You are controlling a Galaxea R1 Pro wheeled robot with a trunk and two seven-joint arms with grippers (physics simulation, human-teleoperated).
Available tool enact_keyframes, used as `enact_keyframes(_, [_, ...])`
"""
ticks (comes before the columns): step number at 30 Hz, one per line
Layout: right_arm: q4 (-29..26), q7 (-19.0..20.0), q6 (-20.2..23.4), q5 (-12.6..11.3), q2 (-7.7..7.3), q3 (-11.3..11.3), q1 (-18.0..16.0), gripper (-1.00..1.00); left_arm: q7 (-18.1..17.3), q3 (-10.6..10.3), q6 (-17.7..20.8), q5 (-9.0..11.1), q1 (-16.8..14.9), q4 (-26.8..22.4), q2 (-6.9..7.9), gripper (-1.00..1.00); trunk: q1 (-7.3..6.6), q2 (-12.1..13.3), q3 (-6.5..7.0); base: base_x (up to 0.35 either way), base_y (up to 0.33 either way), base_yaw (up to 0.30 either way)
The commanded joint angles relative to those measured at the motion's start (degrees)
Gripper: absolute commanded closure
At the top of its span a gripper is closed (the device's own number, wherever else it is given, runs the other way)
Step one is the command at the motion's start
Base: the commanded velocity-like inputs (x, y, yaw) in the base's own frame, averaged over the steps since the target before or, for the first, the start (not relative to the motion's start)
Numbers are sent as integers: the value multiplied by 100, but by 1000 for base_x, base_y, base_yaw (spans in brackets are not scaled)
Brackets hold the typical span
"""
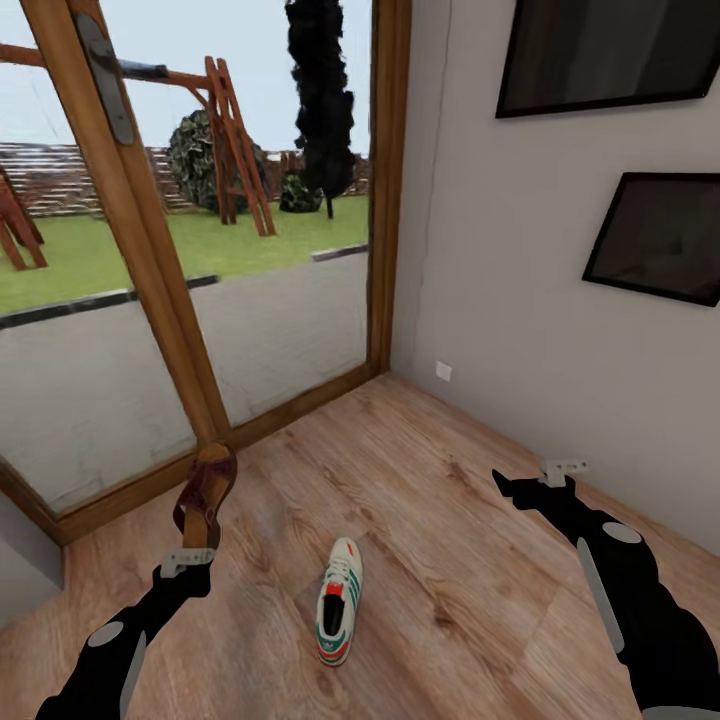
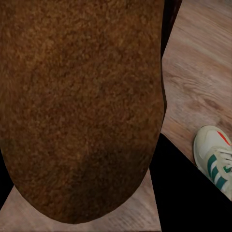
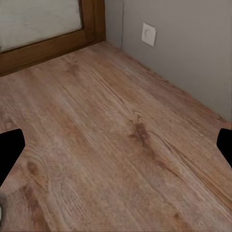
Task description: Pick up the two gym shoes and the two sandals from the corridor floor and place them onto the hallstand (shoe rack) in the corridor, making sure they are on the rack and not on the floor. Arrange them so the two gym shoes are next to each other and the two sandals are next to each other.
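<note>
My left gripper [image 1: 203, 532] is shut on a brown sandal [image 1: 206, 490] and holds it up above the corridor floor [image 1: 440, 560], near the glass door. The sandal's brown sole [image 2: 82, 106] takes up most of the left wrist view. One cream-white gym shoe [image 1: 338, 600] with green stripes lies on the planks between my arms, its toe away from me; the left wrist view catches it [image 2: 215, 162] beside the sandal. My right gripper [image 1: 512, 487] hangs open over bare floor [image 3: 116, 135] near the right wall, nothing between its fingers. The hallstand is out of view.
A wood-framed glass door [image 1: 150, 260] closes the far left side, meeting a grey wall [image 1: 520, 300] in a corner. Two dark framed pictures [image 1: 660, 235] hang on that wall. Low on it is a socket [image 1: 443, 371].
</note>
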Motion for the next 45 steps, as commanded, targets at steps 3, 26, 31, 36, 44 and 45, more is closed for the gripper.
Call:
enact_keyframes(3, [-8,34,31,6,0,-10,-2,-100,-21,24,-48,-61,-8,-15,-4,100,-1,-2,-6,0,0,110])
enact_keyframes(26, [-25,34,40,1,0,-10,-2,-100,-13,23,-40,-61,-8,-19,-4,100,-1,-2,-6,0,0,25])
enact_keyframes(31, [-25,34,39,1,0,-10,-2,-100,-13,23,-41,-61,-8,-19,-4,100,-1,-2,-6,44,11,237])
enact_keyframes(36, [-25,34,40,1,0,-10,-2,-100,-13,23,-40,-61,-8,-19,-4,100,-1,-2,-6,157,111,268])
enact_keyframes(44, [-25,34,40,1,0,-17,-2,-100,-13,23,-45,-61,-8,-21,-4,100,-1,-2,-6,154,131,163])
enact_keyframes(45, [-25,34,40,1,0,-18,-2,-100,-15,23,-44,-61,-8,-22,-4,100,-1,-2,-6,50,43,43])
